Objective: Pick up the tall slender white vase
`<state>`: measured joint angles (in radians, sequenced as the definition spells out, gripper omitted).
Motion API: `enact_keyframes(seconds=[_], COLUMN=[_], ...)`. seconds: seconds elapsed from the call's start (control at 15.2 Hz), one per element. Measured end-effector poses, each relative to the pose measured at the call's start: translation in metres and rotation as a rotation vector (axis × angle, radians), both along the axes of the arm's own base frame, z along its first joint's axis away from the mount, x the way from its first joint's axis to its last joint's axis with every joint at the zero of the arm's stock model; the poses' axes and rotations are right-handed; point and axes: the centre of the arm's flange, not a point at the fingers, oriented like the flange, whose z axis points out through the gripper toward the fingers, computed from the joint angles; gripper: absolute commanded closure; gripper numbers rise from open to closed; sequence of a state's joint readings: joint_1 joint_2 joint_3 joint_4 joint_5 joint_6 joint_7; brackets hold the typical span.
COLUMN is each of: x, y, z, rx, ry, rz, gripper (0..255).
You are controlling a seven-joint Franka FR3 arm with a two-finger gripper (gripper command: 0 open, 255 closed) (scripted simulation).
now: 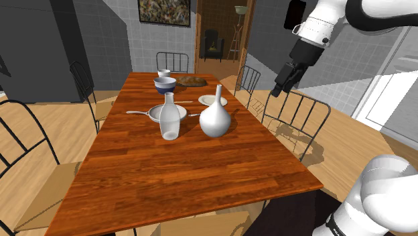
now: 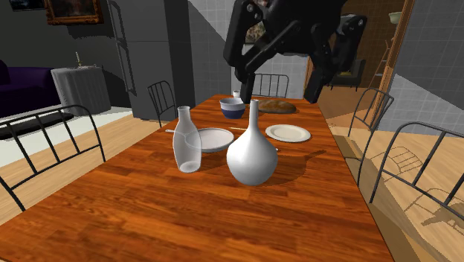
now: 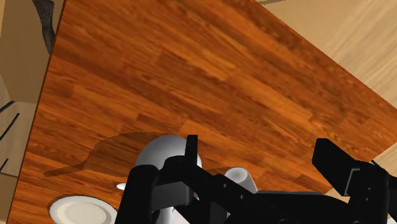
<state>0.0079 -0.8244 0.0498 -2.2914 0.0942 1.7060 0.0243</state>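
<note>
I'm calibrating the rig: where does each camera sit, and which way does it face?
Shoulder view: beside and behind the robot, looking down over the brown wooden table; white arm and black end effector show.
Second exterior view: low at the table's end, facing along it towards the doorway; the end effector hangs above.
Wrist view: on the end effector, looking down at the table; open black fingers show.
Both exterior views share the blue-and-white bowl.
</note>
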Motion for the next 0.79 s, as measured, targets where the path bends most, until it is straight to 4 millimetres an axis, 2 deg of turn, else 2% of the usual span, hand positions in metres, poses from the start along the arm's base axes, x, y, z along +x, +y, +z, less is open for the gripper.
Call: enact_keyframes(seconds=[0.13, 0.79], x=[0.006, 0.124], y=[-0.002, -0.028], z=[-0.001, -0.026], rx=[-0.001, -0.023], ry=[0.0, 0.0], rz=[0.0, 0.001], gripper=[0, 0])
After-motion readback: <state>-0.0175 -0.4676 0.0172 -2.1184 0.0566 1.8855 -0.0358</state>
